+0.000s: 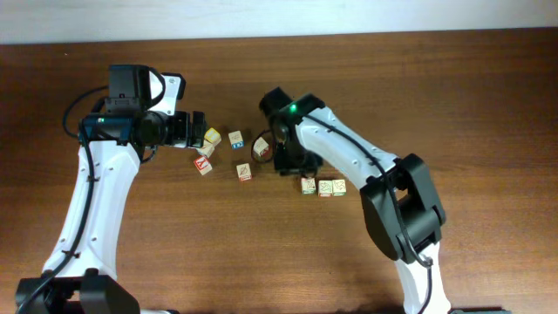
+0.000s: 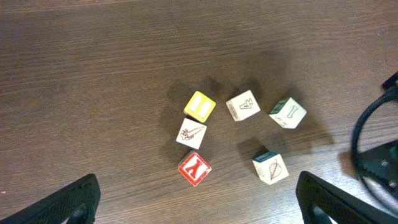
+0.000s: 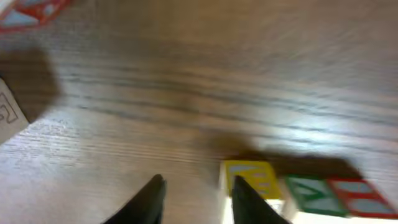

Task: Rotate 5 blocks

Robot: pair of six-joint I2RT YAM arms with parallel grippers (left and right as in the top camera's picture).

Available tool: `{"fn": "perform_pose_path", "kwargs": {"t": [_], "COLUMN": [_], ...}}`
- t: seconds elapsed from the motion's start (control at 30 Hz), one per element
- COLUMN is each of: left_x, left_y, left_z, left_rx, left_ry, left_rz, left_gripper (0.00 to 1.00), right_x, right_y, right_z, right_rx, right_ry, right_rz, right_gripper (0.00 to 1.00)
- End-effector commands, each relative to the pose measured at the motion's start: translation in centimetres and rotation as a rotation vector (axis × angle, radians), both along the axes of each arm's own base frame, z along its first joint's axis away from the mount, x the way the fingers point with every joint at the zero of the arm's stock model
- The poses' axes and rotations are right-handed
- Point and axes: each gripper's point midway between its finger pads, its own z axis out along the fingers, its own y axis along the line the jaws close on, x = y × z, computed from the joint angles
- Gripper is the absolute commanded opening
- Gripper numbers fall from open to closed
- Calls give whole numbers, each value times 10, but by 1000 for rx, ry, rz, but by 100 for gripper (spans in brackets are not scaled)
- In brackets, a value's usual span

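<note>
Three blocks stand in a row right of centre (image 1: 308,185), (image 1: 325,187), (image 1: 338,187). In the right wrist view they show blurred: a yellow-green top (image 3: 252,176), a green face (image 3: 311,193) and a red one (image 3: 360,196). My right gripper (image 3: 196,202) is open a little over bare wood, with its right finger (image 3: 249,199) against the yellow-green block. More blocks lie to the left: a letter one (image 2: 242,105), a bone one (image 2: 287,112), a leaf one (image 2: 270,167) and a sketch one (image 2: 191,133). High above them, my left gripper (image 2: 205,211) is wide open and empty.
A yellow-faced cube (image 2: 199,106) and a red Y cube (image 2: 194,168) sit among the left group. The right arm's wrist (image 1: 292,157) hangs between the two groups. A dark cable loop (image 2: 379,143) shows at the right edge of the left wrist view.
</note>
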Motion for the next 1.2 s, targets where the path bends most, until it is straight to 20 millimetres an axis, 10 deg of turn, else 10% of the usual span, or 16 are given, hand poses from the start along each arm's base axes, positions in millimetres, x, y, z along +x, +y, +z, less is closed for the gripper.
{"fn": "perform_pose_path", "kwargs": {"t": [0.0,0.7,0.93,1.17], "left_x": [5,5,5,5], "left_y": [1,1,1,1], "left_z": [7,7,7,7], "left_rx": [-3,-3,-3,-3], "left_ry": [-18,-18,-18,-18], "left_rz": [13,13,13,13], "left_gripper": [99,99,99,99], "right_x": [-10,-13,58,78], "right_y": [5,-9,34,62], "right_z": [-15,-12,71,34], "right_rx": [-1,-70,124,139], "right_ry": [7,5,-260,-328], "right_rz": [-31,-89,257,566], "right_gripper": [32,33,70,68]}}
